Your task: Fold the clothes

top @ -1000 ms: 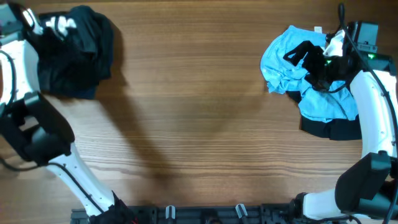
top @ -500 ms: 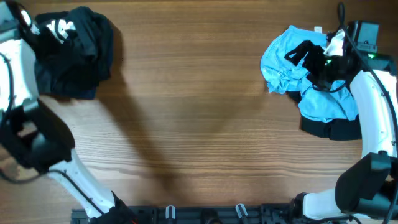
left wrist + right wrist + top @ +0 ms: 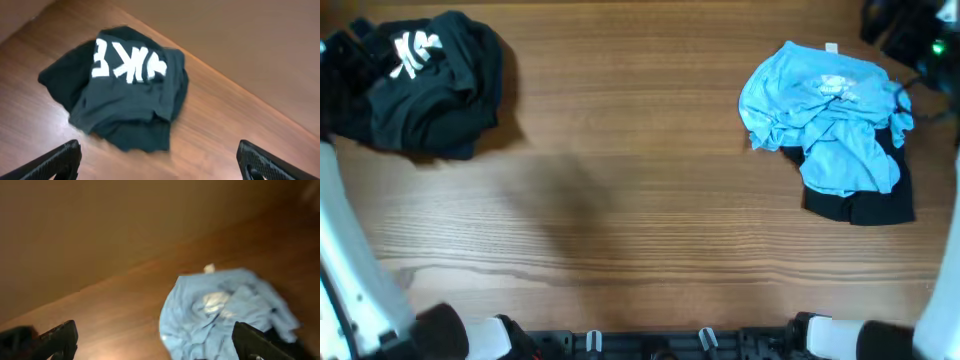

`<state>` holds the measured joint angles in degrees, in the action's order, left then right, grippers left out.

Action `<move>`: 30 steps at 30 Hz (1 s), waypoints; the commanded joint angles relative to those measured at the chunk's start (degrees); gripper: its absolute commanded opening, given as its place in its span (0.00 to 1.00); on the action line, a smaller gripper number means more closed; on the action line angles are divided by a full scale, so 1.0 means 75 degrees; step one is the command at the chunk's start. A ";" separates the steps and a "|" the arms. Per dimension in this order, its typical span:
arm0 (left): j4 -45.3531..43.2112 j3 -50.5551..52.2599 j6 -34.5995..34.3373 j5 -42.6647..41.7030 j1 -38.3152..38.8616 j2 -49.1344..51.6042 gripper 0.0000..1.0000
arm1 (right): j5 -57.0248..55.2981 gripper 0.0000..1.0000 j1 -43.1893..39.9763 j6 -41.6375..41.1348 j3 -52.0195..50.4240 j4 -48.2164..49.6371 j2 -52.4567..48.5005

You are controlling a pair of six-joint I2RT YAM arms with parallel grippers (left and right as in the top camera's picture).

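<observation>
A crumpled dark garment with white lettering (image 3: 430, 85) lies at the table's far left. In the left wrist view this dark garment (image 3: 125, 95) sits ahead of my left gripper (image 3: 160, 162), which hangs above the wood, open and holding nothing. At the far right a bunched light blue garment (image 3: 825, 115) lies on top of a black garment (image 3: 860, 208). My right gripper (image 3: 157, 340) is open and raised. The blue garment (image 3: 225, 315) is below and ahead of it, touching neither finger. Overhead, the right gripper (image 3: 905, 25) is a dark blur in the far right corner.
Bare wooden tabletop (image 3: 640, 180) stretches between the two heaps. My white left arm (image 3: 345, 250) runs along the left edge. A black rail with clips (image 3: 650, 342) lines the near edge.
My left gripper opened, let go of the dark garment and lifted away from it. My right arm drew back from over the blue garment to the far right corner.
</observation>
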<state>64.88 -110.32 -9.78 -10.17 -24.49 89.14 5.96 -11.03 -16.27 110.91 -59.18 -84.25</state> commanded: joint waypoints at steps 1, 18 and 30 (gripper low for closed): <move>0.0746 -0.0029 0.0047 -0.0414 0.0000 -0.0851 1.00 | -0.1679 1.00 0.0017 0.0204 0.0184 -0.0038 0.1067; 0.1582 -0.0029 0.0070 -0.0233 -0.0003 -0.5391 1.00 | -0.2579 1.00 0.0017 0.0166 0.0184 -0.0312 0.4765; 0.2133 -0.0029 0.0067 -0.0236 -0.0003 -0.5537 1.00 | -0.3354 1.00 0.0017 -0.0119 0.0146 -0.1070 0.4905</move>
<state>80.79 -110.63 -9.76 -11.88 -24.49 47.31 -17.43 -11.03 -16.62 112.22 -65.58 -48.34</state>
